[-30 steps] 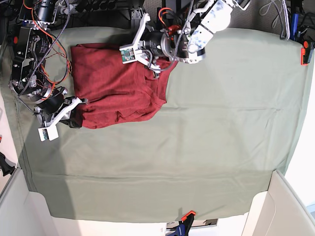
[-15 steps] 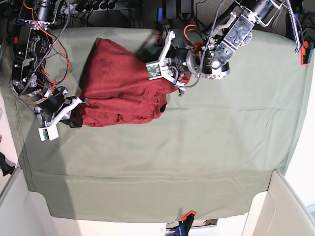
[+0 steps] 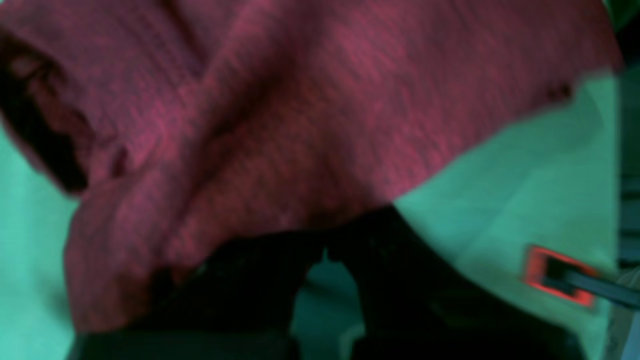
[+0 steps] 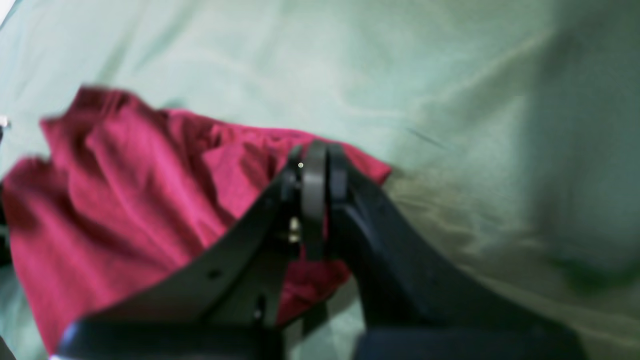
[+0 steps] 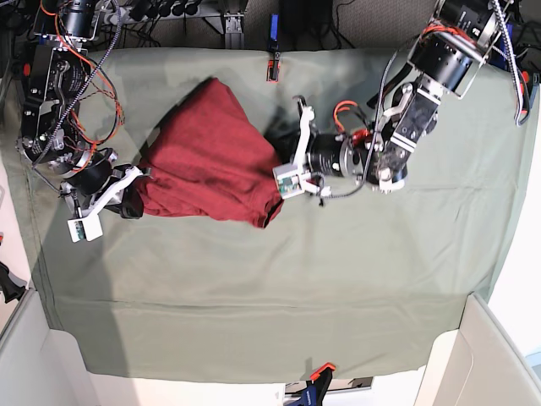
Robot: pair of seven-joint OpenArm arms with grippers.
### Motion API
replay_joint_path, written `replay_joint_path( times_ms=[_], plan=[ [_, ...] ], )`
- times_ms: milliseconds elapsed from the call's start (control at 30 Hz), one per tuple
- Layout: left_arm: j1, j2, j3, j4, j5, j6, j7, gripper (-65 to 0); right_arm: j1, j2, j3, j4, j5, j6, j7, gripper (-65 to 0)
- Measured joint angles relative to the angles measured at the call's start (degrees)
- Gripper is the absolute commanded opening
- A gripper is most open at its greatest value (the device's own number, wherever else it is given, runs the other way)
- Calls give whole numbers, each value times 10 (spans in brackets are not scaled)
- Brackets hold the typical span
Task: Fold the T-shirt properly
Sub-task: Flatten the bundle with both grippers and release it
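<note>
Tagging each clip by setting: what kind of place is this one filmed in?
Most likely a robotics lab bench, not a home. A sage green table cover is clamped at its edges, exposed wiring and electronics crowd the corner, and two arms work a red T-shirt.

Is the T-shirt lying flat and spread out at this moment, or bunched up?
Bunched. The T-shirt is gathered into a draped, creased mass stretched between the left pincer and right pincer, not spread flat on the green table cover.
</note>
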Motion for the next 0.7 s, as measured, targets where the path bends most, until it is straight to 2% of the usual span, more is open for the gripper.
replay_joint_path(
  times_ms=[333, 533, 633, 700],
  plan=[
    [-80, 6, -2, -80, 49, 40, -5, -650, 0, 0, 0, 0, -1, 0, -5, -650],
    [-125, 3, -2, -131, 101, 54, -30, -650, -2, 0, 0, 0, 14, 0, -14, -650],
    [-127, 0, -2, -132, 98, 60, -9, -650, -2, 0, 0, 0, 16, 0, -14, -650],
    [-125, 0, -2, -132, 59, 63, 31, -650, -2, 0, 0, 0, 16, 0, -14, -650]
  ],
)
